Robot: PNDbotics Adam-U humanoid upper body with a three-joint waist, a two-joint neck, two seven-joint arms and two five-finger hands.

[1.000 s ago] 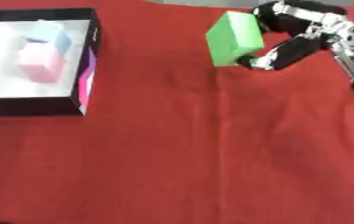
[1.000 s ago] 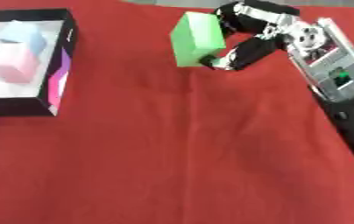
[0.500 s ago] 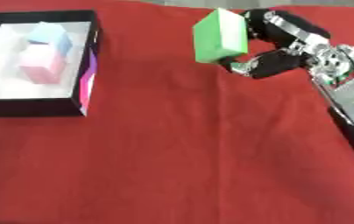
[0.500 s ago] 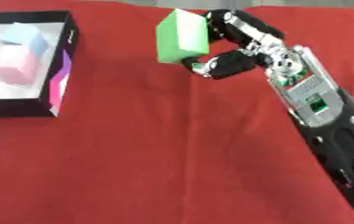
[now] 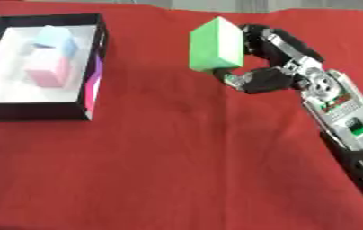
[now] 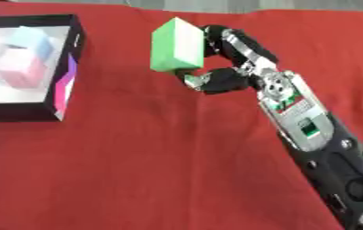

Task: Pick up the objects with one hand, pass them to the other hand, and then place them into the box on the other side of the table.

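A green block point(image 5: 216, 46) hangs above the red cloth point(image 5: 177, 157), held up by my right hand point(image 5: 271, 67), whose fingers and thumb are curled round its right side and lower edge. The arm runs in from the lower right. At the far left stands a black box point(image 5: 89, 90) with a white floor, a pink side and two blocks inside: a light blue block point(image 5: 52, 38) and a pink block point(image 5: 47, 72). A bit of my left hand shows at the top left corner of the left eye's view.
The red cloth covers the whole table. A grey strip point(image 5: 216, 4) runs along the far edge. The box sits close to the left edge, about a hand's width left of the green block.
My right hand has lifted the green block and carried it left, towards the box. The arm has stretched further into the view. The camera has shifted too.
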